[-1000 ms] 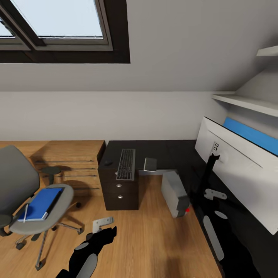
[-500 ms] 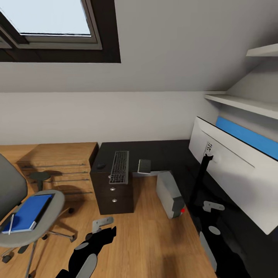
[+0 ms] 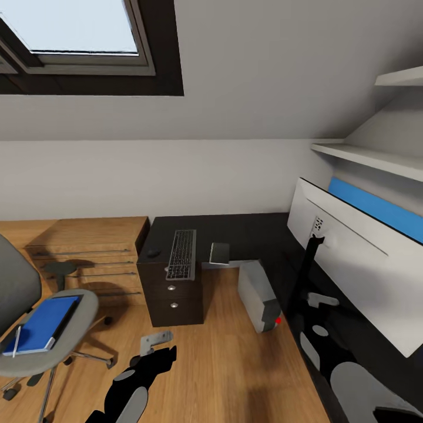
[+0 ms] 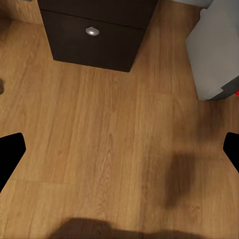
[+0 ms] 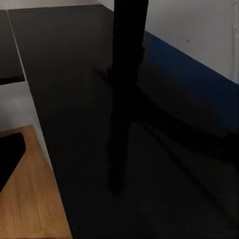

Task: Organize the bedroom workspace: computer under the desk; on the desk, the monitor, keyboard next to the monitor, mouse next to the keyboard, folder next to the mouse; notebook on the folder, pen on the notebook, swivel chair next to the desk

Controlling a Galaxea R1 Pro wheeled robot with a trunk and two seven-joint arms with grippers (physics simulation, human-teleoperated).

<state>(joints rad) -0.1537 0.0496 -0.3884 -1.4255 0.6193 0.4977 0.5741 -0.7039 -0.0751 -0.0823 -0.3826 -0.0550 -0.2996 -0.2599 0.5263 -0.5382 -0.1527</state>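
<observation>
Your left claw (image 3: 155, 339) hangs open over the light wood floor (image 3: 235, 364); your right claw (image 3: 322, 300), state unclear, sits above the black-topped table (image 3: 247, 232).

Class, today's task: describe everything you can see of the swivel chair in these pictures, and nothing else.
The swivel chair stands on the light wood floor at the head view's left edge, partly cut off. It has a rounded grey-upholstered seat and backrest, and metal base spokes on dark castors. It stands upright, apart from the desk. On its seat lies the blue folder, with a dark notebook showing along one edge beneath it and the thin pale pen at its near corner.
</observation>
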